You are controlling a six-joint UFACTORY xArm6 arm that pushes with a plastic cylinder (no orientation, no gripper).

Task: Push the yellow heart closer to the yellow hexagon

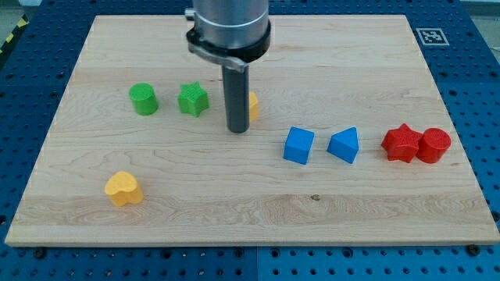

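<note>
Well apart, yellow heart [124,188] lobes face right; yellow hexagon [252,105]

— Where is the arm?

— It comes down from the view's top, a little left of centre: a broad grey cylindrical housing with a dark clamp ring around its lower edge.

— And the rod?

— Straight and dark, it hangs upright below the ring (no tilt that I can make out). My tip [237,130] is at its lower end, on the surface.

— Any fingers?

— The arm ends in the rod alone.
</note>
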